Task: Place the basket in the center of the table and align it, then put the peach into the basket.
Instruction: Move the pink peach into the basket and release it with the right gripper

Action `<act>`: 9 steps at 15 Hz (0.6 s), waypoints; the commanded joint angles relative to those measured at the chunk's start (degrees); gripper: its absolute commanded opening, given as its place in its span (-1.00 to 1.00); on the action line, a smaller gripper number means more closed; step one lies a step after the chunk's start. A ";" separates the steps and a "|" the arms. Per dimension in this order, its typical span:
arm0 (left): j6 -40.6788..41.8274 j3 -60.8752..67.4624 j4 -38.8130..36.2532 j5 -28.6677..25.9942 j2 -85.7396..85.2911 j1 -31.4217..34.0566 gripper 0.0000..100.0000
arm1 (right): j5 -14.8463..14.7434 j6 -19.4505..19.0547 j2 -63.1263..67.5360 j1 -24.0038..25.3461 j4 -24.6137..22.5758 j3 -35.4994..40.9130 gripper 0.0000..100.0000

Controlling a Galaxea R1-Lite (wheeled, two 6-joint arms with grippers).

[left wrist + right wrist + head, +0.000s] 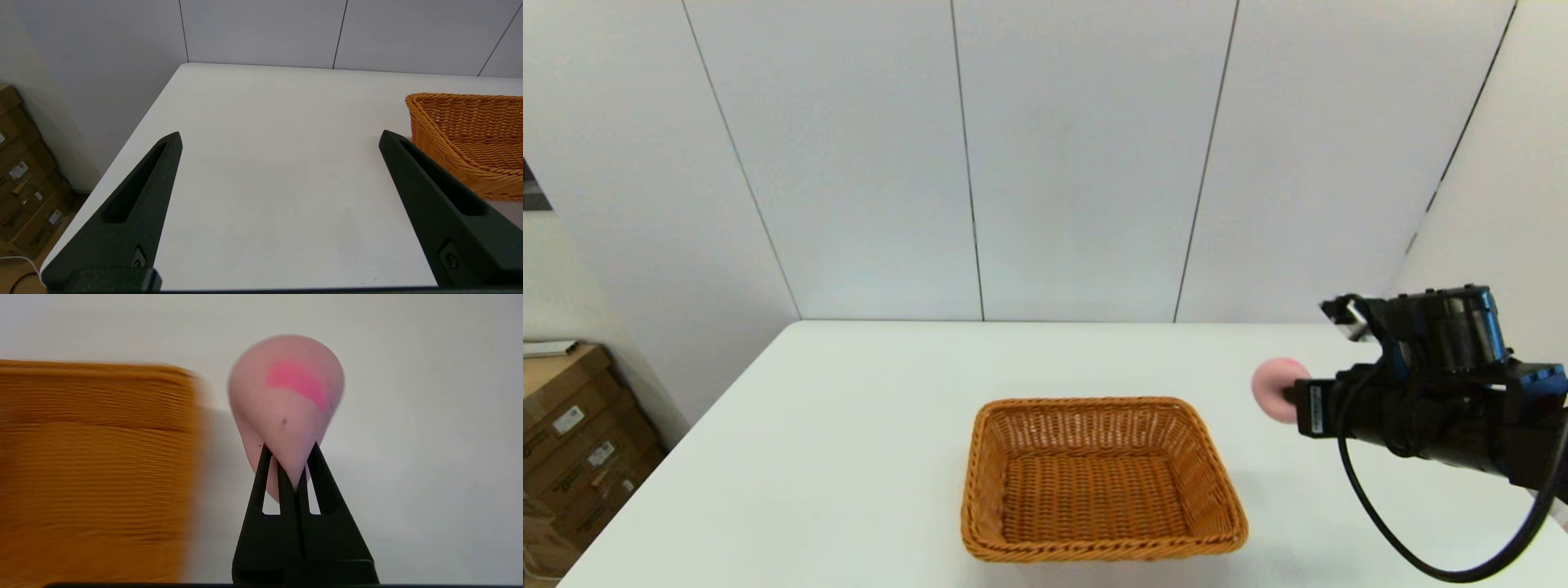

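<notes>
In the head view the basket (1103,478) sits empty near the middle of the table (849,425), its sides roughly square to the table edges, so the placing step looks finished and the peach step is in hand. The right end effector (1289,394) reaches in from the right, holding the peach (1276,387) in the air, off to the right of the basket and apart from it. In the left wrist view the left end effector (280,141) hangs released, fingers spread wide over bare table, with the basket (470,139) just beside one finger; it looks idle. In the right wrist view the right end effector (291,451) is clenched on the narrow lower end of the peach (286,404), with the basket (94,469) blurred alongside. The next move likely calls for carrying the peach over the rim, lowering, then letting go.
</notes>
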 commanded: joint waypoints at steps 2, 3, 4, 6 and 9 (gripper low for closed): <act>0.10 0.01 -0.03 0.03 -0.01 0.00 1.00 | -0.06 0.44 -4.96 20.17 7.72 -7.77 -1.00; 0.10 0.01 -0.03 0.03 -0.01 0.00 1.00 | -0.06 0.53 -3.73 22.28 7.72 -8.12 -1.00; 0.01 0.01 -0.03 0.03 -0.01 0.00 1.00 | -0.06 0.53 -2.41 23.33 7.72 -7.95 -1.00; -0.08 0.01 -0.03 0.03 -0.01 0.00 1.00 | -0.06 0.26 1.37 24.65 7.64 -7.60 -1.00; -0.17 0.01 -0.03 0.03 -0.01 0.00 1.00 | -0.15 0.09 5.15 25.00 7.28 -8.12 -1.00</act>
